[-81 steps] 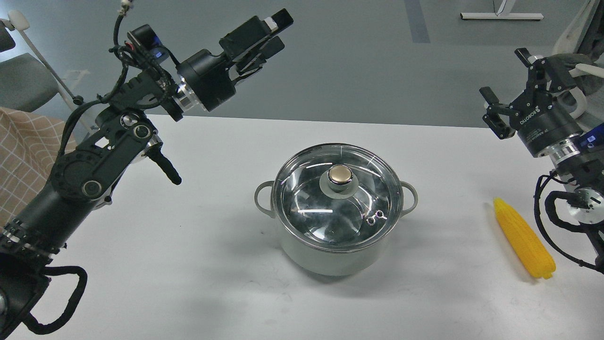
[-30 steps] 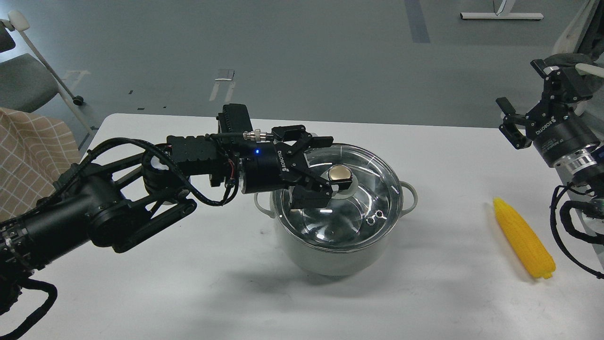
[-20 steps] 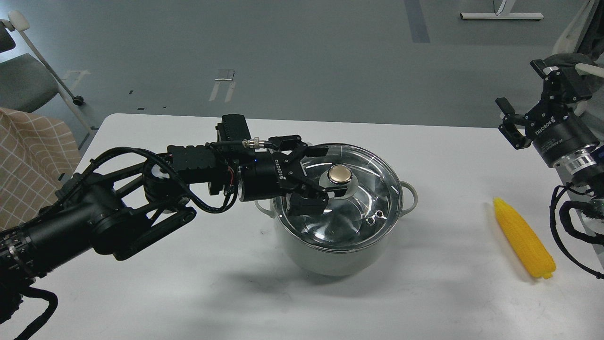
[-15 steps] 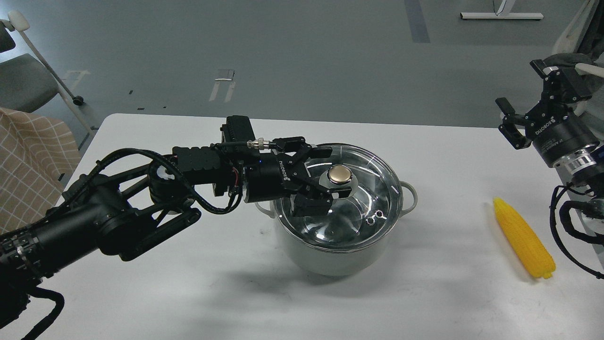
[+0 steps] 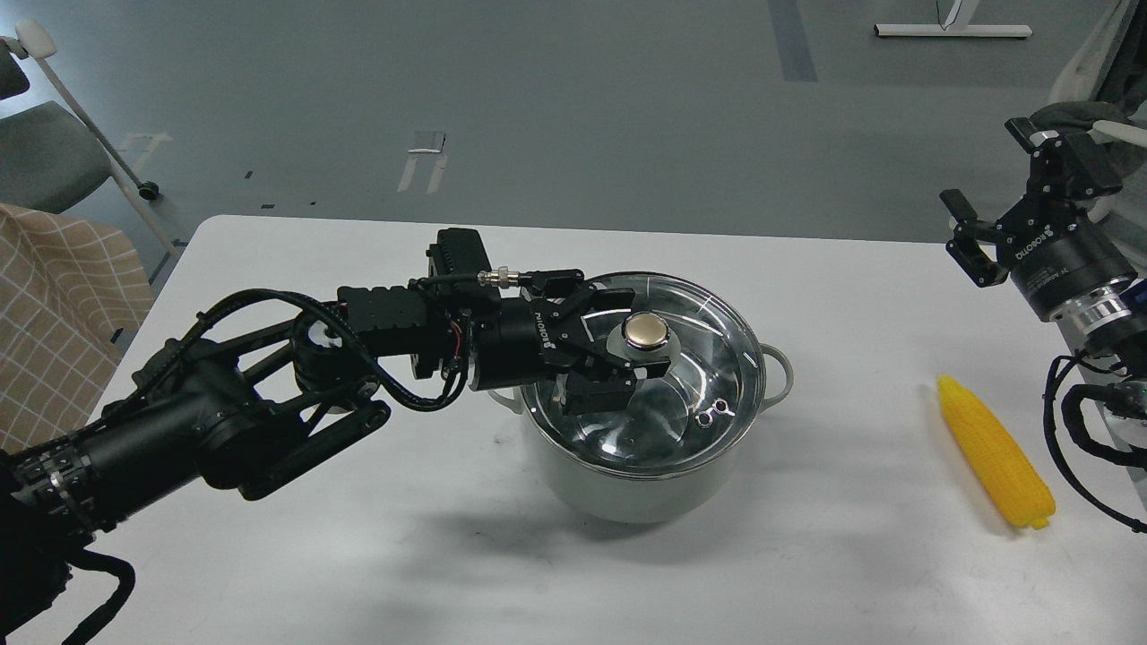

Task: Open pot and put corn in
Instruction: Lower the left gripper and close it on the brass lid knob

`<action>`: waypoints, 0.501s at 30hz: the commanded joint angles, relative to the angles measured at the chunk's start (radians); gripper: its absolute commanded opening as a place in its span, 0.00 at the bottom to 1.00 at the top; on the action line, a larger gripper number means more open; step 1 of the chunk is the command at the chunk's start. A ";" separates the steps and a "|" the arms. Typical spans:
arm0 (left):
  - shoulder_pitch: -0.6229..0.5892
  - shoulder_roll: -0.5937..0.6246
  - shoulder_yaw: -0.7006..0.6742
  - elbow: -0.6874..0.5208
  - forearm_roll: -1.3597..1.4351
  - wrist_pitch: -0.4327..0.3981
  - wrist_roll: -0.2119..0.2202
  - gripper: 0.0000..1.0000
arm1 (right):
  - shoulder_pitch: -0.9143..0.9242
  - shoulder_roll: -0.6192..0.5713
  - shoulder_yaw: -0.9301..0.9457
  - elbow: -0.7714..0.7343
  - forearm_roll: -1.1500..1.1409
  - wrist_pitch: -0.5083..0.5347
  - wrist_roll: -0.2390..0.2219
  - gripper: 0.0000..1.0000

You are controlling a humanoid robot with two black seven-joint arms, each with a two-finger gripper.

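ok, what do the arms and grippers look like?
Both are black and jointed, with loose black cables. The left gripper has a blocky module and a silver connector behind it. The right gripper has white lettering above a silver wrist ring.

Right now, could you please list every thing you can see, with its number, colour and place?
pot: 1, pale grey-green, table centre, lid on
glass lid: 1, clear with brass-coloured knob, on the pot
corn: 1, yellow, lying on table at right
table: 1, white
chair: 1, grey, far left on floor
checked cloth: 1, beige, left edge
left gripper: 1, black, fingers either side of the knob, not closed
right gripper: 1, black, raised at right, open
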 commanded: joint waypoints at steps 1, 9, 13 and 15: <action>0.009 0.000 -0.002 0.000 0.000 0.002 0.000 0.80 | 0.000 0.000 0.000 0.000 0.000 0.000 0.000 0.99; 0.018 0.000 -0.003 0.000 0.000 0.003 0.000 0.76 | -0.006 -0.001 0.000 0.006 0.000 0.000 0.000 0.99; 0.019 0.000 -0.003 0.002 0.000 0.003 0.000 0.76 | -0.006 -0.001 0.002 0.006 0.000 0.000 0.000 0.99; 0.021 0.000 -0.005 0.003 0.000 0.003 0.000 0.73 | -0.006 -0.001 0.002 0.006 0.000 0.000 0.000 0.99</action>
